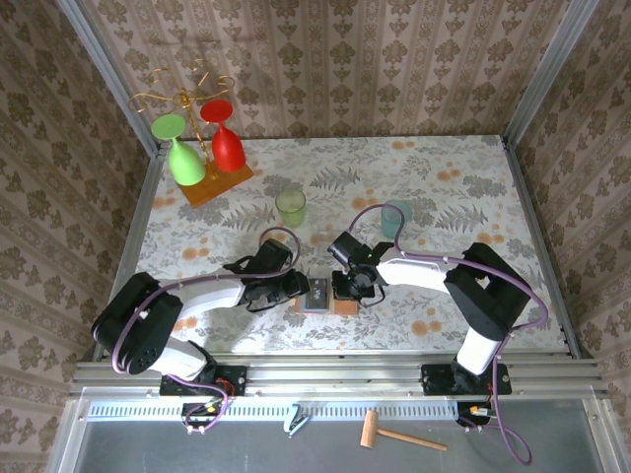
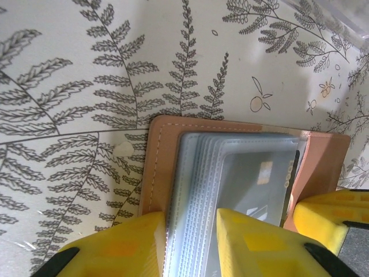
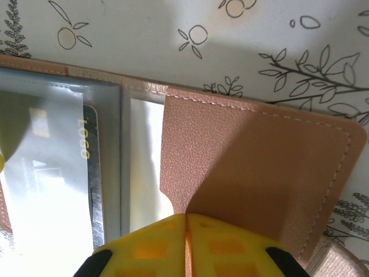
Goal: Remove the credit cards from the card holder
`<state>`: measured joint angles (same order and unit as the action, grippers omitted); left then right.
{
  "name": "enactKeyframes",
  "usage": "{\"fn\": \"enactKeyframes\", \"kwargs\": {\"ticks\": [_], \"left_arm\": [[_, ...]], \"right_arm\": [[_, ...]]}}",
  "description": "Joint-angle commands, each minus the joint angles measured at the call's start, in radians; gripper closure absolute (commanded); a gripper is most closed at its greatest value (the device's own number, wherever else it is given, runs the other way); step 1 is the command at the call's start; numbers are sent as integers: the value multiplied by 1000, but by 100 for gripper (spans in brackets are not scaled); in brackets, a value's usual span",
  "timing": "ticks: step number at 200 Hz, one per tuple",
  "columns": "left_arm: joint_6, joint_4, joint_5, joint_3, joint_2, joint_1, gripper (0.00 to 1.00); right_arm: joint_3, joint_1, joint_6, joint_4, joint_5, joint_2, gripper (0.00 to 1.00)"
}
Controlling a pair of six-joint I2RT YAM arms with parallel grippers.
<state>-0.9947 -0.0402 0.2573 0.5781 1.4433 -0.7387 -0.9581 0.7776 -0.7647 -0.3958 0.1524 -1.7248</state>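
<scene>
- Currently, the card holder [image 1: 317, 296] lies open on the bench [image 1: 444, 168], close to its near edge, directly between the left pincer [image 1: 301, 288] and the right pincer [image 1: 347, 286].
- Both pincers reach the holder from opposite sides: the left one at its left end, the right one at its right end.
- Left wrist view: the left pincer [image 2: 193, 248] stands narrow, one yellow finger on each side of the stack of clear plastic sleeves. The sleeves run into the gap between the fingers. Whether the fingers press on them cannot be told.
- Same view: a yellow finger [image 2: 326, 213] of the right pincer sits over the far pink cover.
- Right wrist view: the right pincer [image 3: 185, 245] is closed, its fingers meeting along a thin seam, with their tips over the broad, flat pink flap of the holder.
- Appearance of the card holder [image 2: 158, 167]: salmon-pink, grained, leather-like, rounded corners, light stitching along the edge. The covers lie flat on the bench [image 2: 86, 69].
- The inside carries several overlapping transparent sleeves with ribbed edges.
- A silvery-grey credit card [image 2: 259, 184] sits inside a sleeve. It shows a gold chip and gold lettering on a dark band.
- Right wrist view: the same credit card [image 3: 52, 167] lies left of the pink flap [image 3: 259, 173], covered by glare from the plastic.
</scene>
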Motion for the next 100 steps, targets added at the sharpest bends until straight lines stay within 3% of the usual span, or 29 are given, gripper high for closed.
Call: {"fn": "enactKeyframes", "kwargs": {"ticks": [1, 60, 100], "left_arm": [[-14, -42, -3, 11, 3, -10, 71], [67, -167, -25, 109, -84, -2, 72], [70, -102, 23, 93, -94, -9, 73]], "right_arm": [[32, -9, 36, -51, -30, 5, 90], [61, -17, 45, 16, 25, 31, 90], [63, -25, 49, 29, 38, 43, 90]]}}
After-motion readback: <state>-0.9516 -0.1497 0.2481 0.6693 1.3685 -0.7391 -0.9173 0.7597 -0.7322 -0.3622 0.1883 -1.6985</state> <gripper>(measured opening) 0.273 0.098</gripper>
